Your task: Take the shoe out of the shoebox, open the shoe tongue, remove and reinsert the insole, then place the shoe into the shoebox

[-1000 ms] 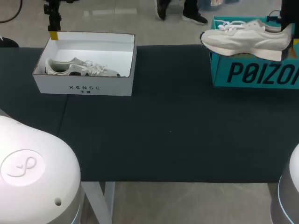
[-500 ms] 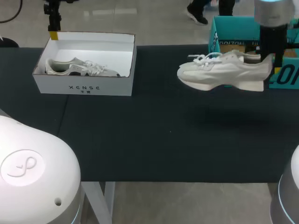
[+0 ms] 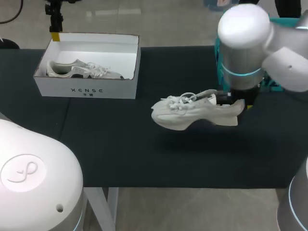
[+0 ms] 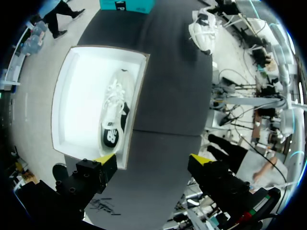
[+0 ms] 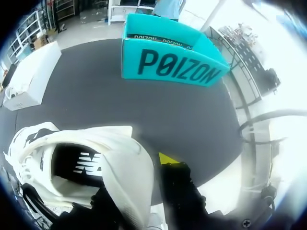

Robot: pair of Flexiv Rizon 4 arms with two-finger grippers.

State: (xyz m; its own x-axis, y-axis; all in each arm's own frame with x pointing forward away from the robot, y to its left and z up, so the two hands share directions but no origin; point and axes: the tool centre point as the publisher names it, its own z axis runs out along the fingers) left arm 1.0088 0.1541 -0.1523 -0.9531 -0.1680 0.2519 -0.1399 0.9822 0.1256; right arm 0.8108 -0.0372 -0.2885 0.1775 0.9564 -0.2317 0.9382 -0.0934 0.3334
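Observation:
My right gripper (image 3: 235, 103) is shut on the heel of a white sneaker (image 3: 190, 113), which hangs just above the dark table near its middle, toe toward the white box. From the right wrist, the sneaker's heel collar (image 5: 120, 158) sits between the fingers, with one yellow tip beside it. The teal shoebox (image 5: 172, 67) stands open at the back right, mostly hidden behind my right arm in the head view. My left gripper (image 4: 153, 160) hovers open over the edge of the white shoebox (image 3: 89, 89), apart from everything.
A second white sneaker (image 3: 82, 70) lies on its side in the white shoebox (image 4: 139, 96) at the back left. The dark table mat (image 3: 144, 154) runs to the front edge.
My right arm has carried the sneaker from above the teal box leftward and down to the table's middle. The left arm has not moved.

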